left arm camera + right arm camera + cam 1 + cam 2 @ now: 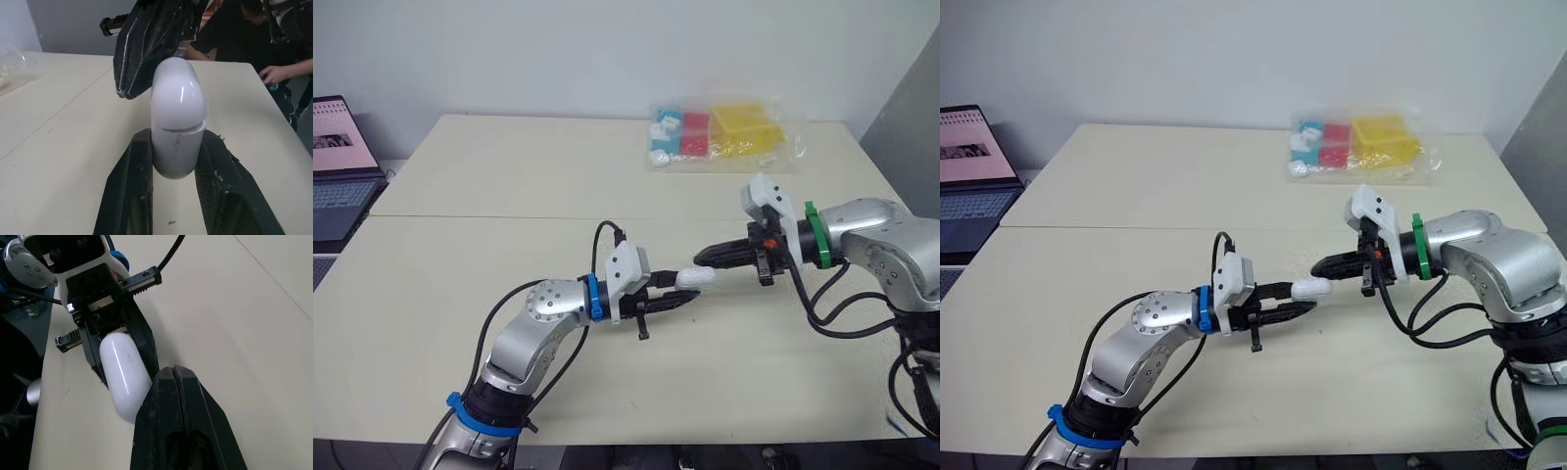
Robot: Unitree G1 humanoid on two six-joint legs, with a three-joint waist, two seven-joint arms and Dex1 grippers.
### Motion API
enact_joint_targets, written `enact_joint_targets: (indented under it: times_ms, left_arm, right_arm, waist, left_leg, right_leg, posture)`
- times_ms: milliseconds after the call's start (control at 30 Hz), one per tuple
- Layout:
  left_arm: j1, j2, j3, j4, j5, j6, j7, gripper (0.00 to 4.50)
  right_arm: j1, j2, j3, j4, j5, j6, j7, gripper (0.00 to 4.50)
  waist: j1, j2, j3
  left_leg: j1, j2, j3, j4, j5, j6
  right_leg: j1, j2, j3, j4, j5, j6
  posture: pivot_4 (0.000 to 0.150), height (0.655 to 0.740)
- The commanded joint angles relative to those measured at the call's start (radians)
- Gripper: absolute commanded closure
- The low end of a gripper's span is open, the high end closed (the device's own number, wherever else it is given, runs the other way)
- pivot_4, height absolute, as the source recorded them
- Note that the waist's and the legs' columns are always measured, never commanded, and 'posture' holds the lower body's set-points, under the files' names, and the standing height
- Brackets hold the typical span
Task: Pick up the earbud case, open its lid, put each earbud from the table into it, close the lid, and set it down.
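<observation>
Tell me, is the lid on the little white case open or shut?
Shut. The lid sits flush on the earbud case, only a thin seam between them; the left gripper grips its body.

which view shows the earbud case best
left wrist view: earbud case close up in the left gripper, lid seam plain. right wrist view shows one side, its end hidden; eye views show it far off.

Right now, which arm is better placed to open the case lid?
Right. The left end effector grips the earbud case by its base; the right end effector sits shut at its lid end.
</observation>
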State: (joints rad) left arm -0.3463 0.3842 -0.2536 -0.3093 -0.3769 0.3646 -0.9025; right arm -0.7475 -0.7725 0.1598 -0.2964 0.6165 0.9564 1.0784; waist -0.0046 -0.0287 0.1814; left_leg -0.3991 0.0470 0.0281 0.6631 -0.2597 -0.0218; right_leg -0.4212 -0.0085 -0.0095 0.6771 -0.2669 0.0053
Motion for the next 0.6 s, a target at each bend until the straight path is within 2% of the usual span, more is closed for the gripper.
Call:
enact_joint_targets:
  times_ms: [33,200,433,600]
  left_arm:
    - [-0.017,-0.013,0.029,-0.034,0.000,-0.012,0.041,3.71]
    - [0.006,-0.018,0.024,-0.035,0.020,-0.035,0.062,3.71]
    - [0.001,-0.031,0.030,-0.025,0.015,-0.032,0.079,3.71]
    - [-0.006,-0.041,0.039,-0.016,-0.033,0.056,0.088,3.71]
  right_arm:
    - [-0.005,0.016,-0.013,-0.045,0.019,-0.010,-0.009,4.50]
    - [-0.004,0.058,-0.038,-0.100,0.013,0.047,-0.141,4.50]
    - [0.068,0.055,-0.069,-0.217,0.078,0.141,-0.218,4.50]
    - [0.095,0.051,-0.104,-0.222,0.069,0.115,-0.267,4.50]
  waist:
    - [0.001,0.000,0.000]
    - [0.002,0.000,0.000]
    - [0.002,0.000,0.000]
    - [0.002,0.000,0.000]
  left_leg:
    - [0.000,0.000,0.000,0.000,0.000,0.000]
    - [0.000,0.000,0.000,0.000,0.000,0.000]
    - [0.000,0.000,0.000,0.000,0.000,0.000]
    - [0.000,0.000,0.000,0.001,0.000,0.000]
  right_leg:
    - [0.000,0.000,0.000,0.000,0.000,0.000]
    - [0.000,0.000,0.000,0.000,0.000,-0.001]
    - [0.000,0.000,0.000,0.000,0.002,-0.003]
    - [0.000,0.000,0.000,0.001,0.000,0.000]
  posture:
    - [0.150,0.7378]
    - [0.150,0.7378]
    - [0.150,0.7378]
    - [0.150,0.7378]
